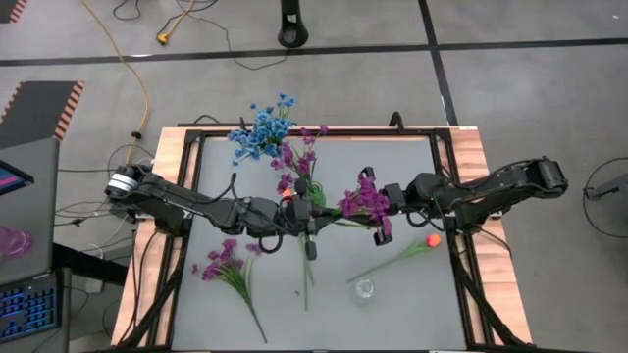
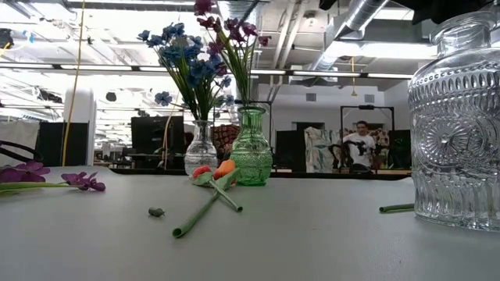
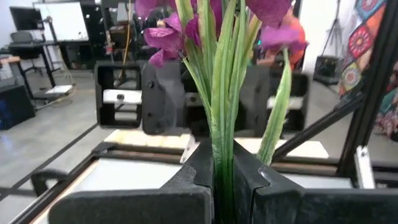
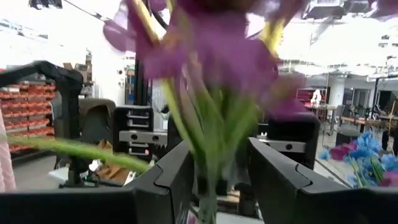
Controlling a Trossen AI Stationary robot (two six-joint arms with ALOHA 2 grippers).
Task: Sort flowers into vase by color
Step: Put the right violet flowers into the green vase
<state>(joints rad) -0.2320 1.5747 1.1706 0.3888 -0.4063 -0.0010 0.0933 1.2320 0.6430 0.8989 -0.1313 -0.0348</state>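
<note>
My left gripper (image 1: 314,226) (image 3: 224,182) is shut on a purple-magenta sprig (image 1: 363,200), held in the air over the table's middle. My right gripper (image 1: 384,224) (image 4: 217,180) is open, and its fingers stand on either side of the same sprig just below the blossoms (image 4: 211,56). Whether they touch it I cannot tell. Blue flowers (image 2: 181,62) stand in a small clear vase (image 2: 201,150). Purple ones (image 2: 230,35) stand in a green vase (image 2: 251,148). An orange tulip (image 2: 223,170) lies by the green vase, another (image 1: 432,240) lies on the right, and a purple sprig (image 1: 228,263) lies on the left. My left gripper pinches the sprig's bundle of green stems (image 3: 224,155) between its two fingers, with the fingers lying across the stems. The sprig is lifted clear of the table. Its blossoms (image 3: 168,37) reach toward my right gripper.
A tall clear patterned glass vase (image 2: 457,117) (image 1: 364,290) stands near the table's near edge, close to the right tulip's stem (image 1: 388,263). The blue and green vases sit toward the far edge. The table is framed by a wooden border (image 1: 471,157). A person (image 2: 361,144) stands in the room behind.
</note>
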